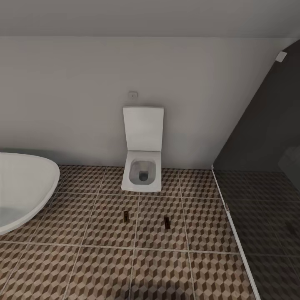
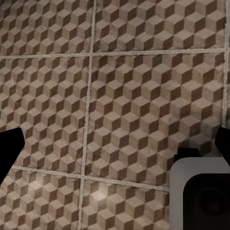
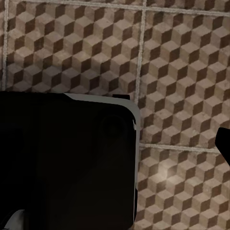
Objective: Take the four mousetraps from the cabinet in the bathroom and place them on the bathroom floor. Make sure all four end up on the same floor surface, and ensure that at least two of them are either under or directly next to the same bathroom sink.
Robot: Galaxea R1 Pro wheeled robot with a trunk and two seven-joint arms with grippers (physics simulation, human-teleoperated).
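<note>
Cube-patterned floor [image 1: 158, 266] fills the near part of the head view, its light grout lines running toward the back wall [image 1: 83, 96]. Two small dark mousetraps [image 1: 125, 215] lie flat on the tiles in front of the toilet [image 1: 142, 166]; the second trap [image 1: 167, 222] sits to the right of the first, with one grout line between them, and both lie well apart from each other and from the toilet's front edge. Their detail is too small to read. The toilet stands against the wall with its lid up, a small wall button [image 1: 133, 95] above it. At the left edge a white tub [image 1: 25, 187] curves in over the floor, its rim near the left trap's tile but not touching anything. On the right a dark glass panel [image 1: 266, 137] rises from a pale strip [image 1: 233, 233] that runs diagonally across the floor to the lower right corner; tiles behind it look darkened. Open floor lies between tub and strip, widest at the near edge.

The left wrist view shows tiles [image 2: 120, 96] with dark finger tips at both side edges, so the left tool [image 2: 115, 143] stands wide and holds nothing; a grey block [image 2: 201, 196] sits in one corner. In the right wrist view a black body [image 3: 67, 163] covers much of the tiles [image 3: 182, 72]; only one dark tip shows at the edge, so the right tool's state cannot be told.
</note>
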